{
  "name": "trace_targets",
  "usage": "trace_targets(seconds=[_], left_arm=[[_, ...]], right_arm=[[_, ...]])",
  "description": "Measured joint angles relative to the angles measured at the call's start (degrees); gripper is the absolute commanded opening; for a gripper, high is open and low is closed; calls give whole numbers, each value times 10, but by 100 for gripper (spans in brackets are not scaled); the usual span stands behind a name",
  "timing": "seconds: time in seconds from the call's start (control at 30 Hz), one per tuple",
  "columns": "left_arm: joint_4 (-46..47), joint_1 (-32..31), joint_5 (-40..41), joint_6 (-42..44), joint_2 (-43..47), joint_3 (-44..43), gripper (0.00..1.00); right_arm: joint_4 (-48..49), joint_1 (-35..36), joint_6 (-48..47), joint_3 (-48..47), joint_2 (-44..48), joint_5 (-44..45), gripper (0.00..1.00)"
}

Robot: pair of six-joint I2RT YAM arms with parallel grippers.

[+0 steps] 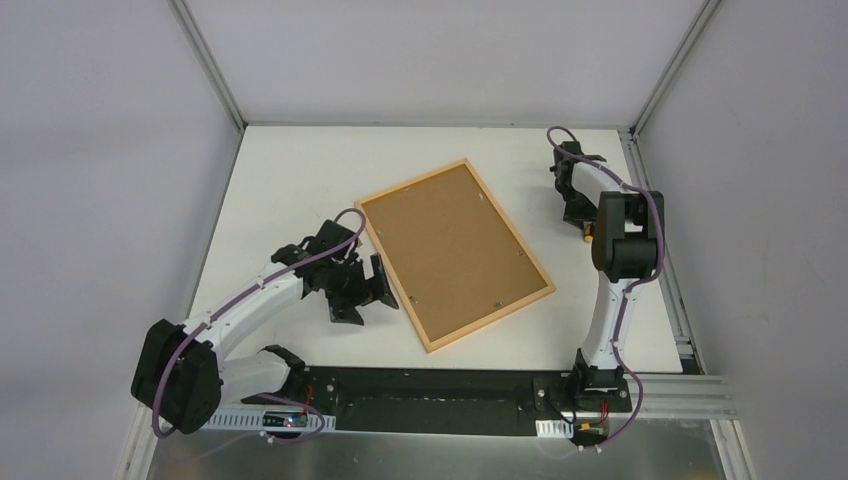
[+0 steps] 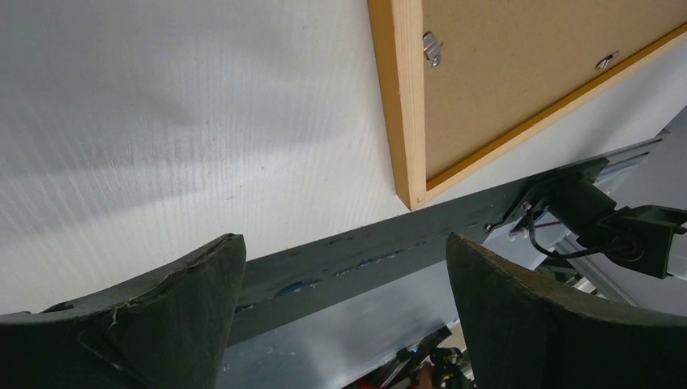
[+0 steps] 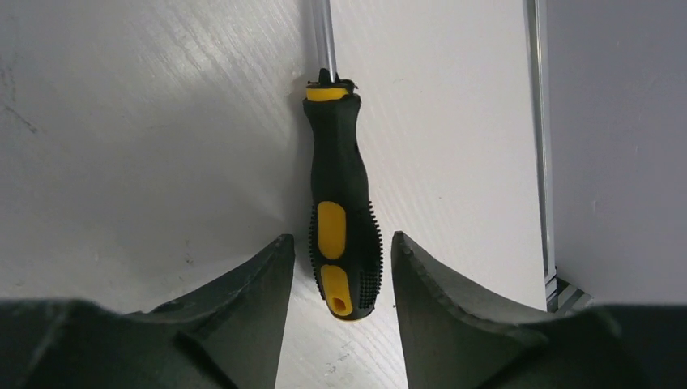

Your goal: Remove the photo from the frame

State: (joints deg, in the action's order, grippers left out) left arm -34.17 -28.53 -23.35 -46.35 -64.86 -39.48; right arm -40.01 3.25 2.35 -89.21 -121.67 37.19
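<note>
Lying face down on the table (image 1: 290, 180), the frame (image 2: 403, 97) hides the photo. The right pincer (image 3: 343, 237), half open around the screwdriver (image 3: 336, 170), should squeeze its fat middle. The left pincer (image 2: 344, 240) is wide open beside the frame.

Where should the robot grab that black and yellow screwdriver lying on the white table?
Probably the thick ribbed rear of the black-and-yellow screwdriver handle, coming down from above. It lies flat on the white table with both long sides free, and the right gripper hangs astride it, fingers open.
</note>
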Motion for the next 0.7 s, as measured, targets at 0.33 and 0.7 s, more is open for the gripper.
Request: trace_targets(seconds=[0.33, 0.7], left_arm=[[-9, 0, 9, 40, -20, -46, 97], [-18, 0, 15, 38, -25, -60, 97]], right_arm=[[-31, -7, -25, -30, -5, -27, 66], [-84, 0, 26, -45, 83, -134, 73]])
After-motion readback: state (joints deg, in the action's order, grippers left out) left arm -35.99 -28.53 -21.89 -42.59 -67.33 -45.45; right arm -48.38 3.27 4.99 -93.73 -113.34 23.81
